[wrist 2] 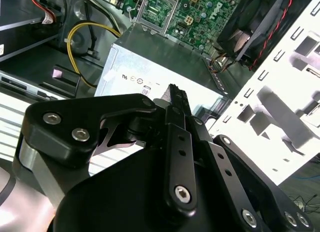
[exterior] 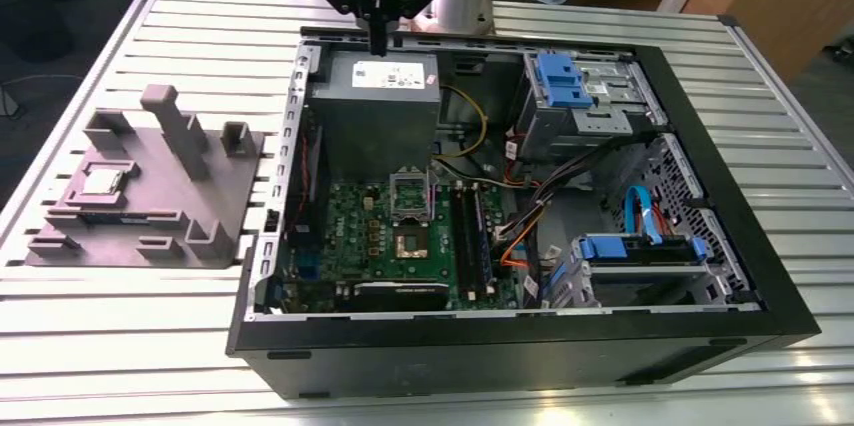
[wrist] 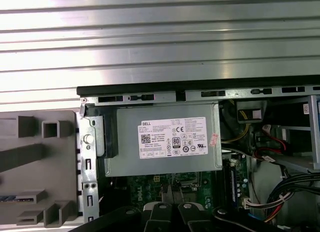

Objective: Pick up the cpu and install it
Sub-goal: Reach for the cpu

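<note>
Cpu (exterior: 104,182) lies flat, metal top up — on grey fixture (exterior: 80,238).

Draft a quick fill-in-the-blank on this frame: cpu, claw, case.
1. The cpu lies ___ the computer case, on a grey fixture.
2. The claw hangs over the grey box with the ___ label.
3. The circuit board inside the case is ___.
Missing words: outside; white; green.
</note>
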Robot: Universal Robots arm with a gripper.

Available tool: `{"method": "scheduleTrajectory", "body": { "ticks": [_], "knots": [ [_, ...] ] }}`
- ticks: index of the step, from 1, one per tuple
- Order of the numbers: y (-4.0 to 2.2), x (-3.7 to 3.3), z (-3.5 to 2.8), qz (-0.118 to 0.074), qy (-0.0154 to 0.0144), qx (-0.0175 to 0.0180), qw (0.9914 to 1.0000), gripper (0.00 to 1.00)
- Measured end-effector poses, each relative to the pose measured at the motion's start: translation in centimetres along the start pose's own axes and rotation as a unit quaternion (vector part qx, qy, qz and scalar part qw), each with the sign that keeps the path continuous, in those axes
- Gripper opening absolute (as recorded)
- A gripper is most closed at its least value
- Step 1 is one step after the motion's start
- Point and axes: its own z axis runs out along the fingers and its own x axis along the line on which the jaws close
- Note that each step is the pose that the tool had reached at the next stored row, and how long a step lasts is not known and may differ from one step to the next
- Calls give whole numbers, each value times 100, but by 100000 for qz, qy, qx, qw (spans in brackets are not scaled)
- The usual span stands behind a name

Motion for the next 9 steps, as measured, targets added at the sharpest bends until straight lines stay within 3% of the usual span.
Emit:
{"method": "scheduleTrajectory", "body": {
  "ticks": [7,9],
  "knots": [
    [-1,14,-1,3,2,3,100000,10],
    [-5,69,-2,3,0,1,100000,10]
  ]
}}
